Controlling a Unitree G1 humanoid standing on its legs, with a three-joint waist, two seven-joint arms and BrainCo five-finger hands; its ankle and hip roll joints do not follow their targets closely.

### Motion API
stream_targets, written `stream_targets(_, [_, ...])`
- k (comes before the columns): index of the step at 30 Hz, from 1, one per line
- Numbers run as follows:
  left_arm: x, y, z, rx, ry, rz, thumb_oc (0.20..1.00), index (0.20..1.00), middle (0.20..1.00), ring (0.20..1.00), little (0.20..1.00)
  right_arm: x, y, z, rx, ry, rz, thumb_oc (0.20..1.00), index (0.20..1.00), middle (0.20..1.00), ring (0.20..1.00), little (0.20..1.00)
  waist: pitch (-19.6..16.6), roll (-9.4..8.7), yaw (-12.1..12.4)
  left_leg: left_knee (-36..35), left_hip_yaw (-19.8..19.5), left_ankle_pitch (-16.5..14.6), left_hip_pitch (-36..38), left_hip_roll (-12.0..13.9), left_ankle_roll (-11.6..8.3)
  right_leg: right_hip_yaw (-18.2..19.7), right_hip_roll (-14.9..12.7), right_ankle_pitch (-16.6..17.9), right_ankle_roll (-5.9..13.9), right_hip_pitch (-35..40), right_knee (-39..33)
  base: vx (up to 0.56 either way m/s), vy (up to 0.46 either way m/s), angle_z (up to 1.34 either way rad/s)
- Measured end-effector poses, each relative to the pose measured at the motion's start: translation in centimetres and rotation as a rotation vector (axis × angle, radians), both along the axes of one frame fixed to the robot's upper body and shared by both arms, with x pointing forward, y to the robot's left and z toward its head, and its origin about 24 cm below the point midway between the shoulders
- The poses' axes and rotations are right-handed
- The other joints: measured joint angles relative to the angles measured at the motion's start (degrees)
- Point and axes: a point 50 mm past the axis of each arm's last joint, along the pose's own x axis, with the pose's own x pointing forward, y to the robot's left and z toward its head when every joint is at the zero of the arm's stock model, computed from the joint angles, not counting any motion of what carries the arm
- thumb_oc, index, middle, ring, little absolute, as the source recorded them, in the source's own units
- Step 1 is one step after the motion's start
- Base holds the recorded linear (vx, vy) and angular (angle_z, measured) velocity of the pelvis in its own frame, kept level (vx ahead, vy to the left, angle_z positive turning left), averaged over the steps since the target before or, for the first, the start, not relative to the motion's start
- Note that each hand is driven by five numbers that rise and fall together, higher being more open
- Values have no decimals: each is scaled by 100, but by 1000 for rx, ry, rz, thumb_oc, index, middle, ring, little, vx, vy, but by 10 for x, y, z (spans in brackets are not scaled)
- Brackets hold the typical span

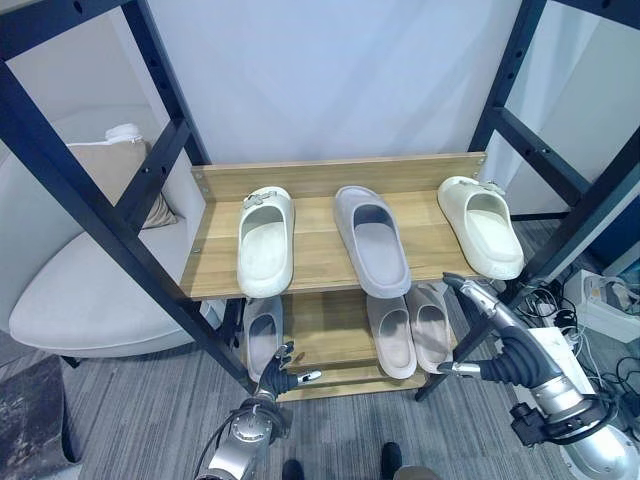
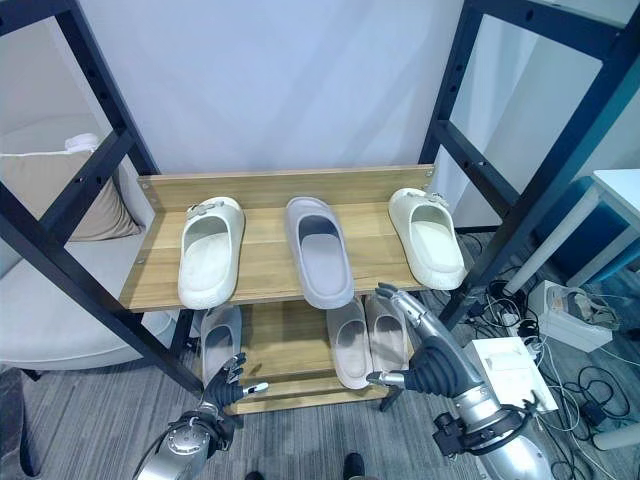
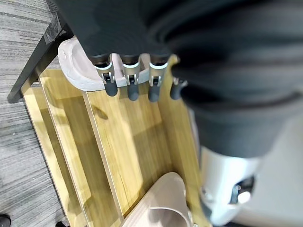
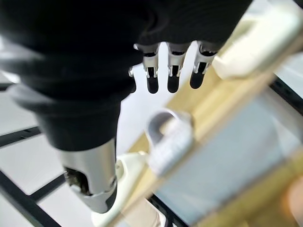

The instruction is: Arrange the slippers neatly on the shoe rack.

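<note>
Reaching hand: right hand, fingers straight and apart, raised beside the cream slipper for straightening.
Idle hand: left hand, fingers spread, low before the shoe rack.

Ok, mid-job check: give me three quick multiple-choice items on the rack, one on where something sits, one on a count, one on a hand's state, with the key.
1. Where does the grey slipper lie on the top shelf?
A. Between the two cream slippers
B. At the shelf's left end
C. On the floor

2. How many slippers lie on the top shelf?
A. One
B. Three
C. Five

3. What is the state of the right hand?
A. Curled round a slipper
B. Open, holding nothing
C. Pinching the shelf's edge

Key:
1 A: the left cream slipper and the right cream slipper flank it.
2 B: two cream and one grey lie there; the pinkish ones are on the lower shelf.
3 B: its fingers are straight, in front of the rack, with nothing in them.
</note>
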Motion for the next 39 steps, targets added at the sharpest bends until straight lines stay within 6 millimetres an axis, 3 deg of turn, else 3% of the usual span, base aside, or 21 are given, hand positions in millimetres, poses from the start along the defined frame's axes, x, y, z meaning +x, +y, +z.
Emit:
stream_targets(8, [-7,1,-3,-7,11,8,1000,1000,1000,1000,1000,30,-1,51,-22,-386,-64,1000,1000,1000,1000,1000,-203,-96,19,0,-8,-19,-6,-1,36,3,-3,-2,-4,1,0,0,0,0])
stream_targets(11, [-9,-1,-6,-5,21,-5,1000,1000,1000,1000,1000,50,-2,61,-24,-495,-140,1000,1000,1000,1000,1000,-256,-72,228,-1,-49,-15,-22,-4,35,-32,-3,-3,-6,22,0,28,14,6])
stream_targets(17, [-17,4,-11,20,55,-12,1000,1000,1000,1000,1000,78,-4,44,-68,-437,-206,1000,1000,1000,1000,1000,-233,-69,549,-1,-205,25,-110,-11,38,-189,1,1,21,26,-1,51,13,14])
stream_targets(18, [-19,6,-13,25,65,-14,1000,1000,1000,1000,1000,89,-8,39,-86,-403,-240,1000,1000,1000,1000,1000,-224,-114,492,1,-209,24,-109,-3,38,-174,6,21,54,23,-1,39,7,2])
stream_targets(20, [-21,7,-13,25,67,-11,1000,1000,1000,1000,1000,96,-16,28,-83,-355,-303,1000,1000,1000,1000,1000,-179,-143,617,1,-264,25,-129,-8,39,-205,5,11,60,24,-1,63,18,9])
stream_targets(28, [-25,18,-14,45,79,9,1000,1000,1000,1000,1000,110,-23,6,-99,-250,-374,1000,1000,1000,1000,1000,-43,-151,866,1,-417,50,-221,-41,71,-368,-2,-53,57,33,-3,60,17,11])
stream_targets(34, [-25,23,-14,51,77,23,1000,1000,1000,1000,1000,124,-22,-22,-103,-129,-408,1000,1000,1000,1000,1000,37,-146,1083,4,-528,85,-291,-56,57,-490,-6,-96,68,29,-2,52,18,10])
stream_targets(39, [-25,25,-13,58,77,19,1000,1000,1000,1000,1000,135,-17,-25,-86,-122,-414,1000,1000,1000,1000,1000,42,-156,1107,9,-546,89,-291,-71,54,-498,-13,-97,70,31,-2,6,2,1])
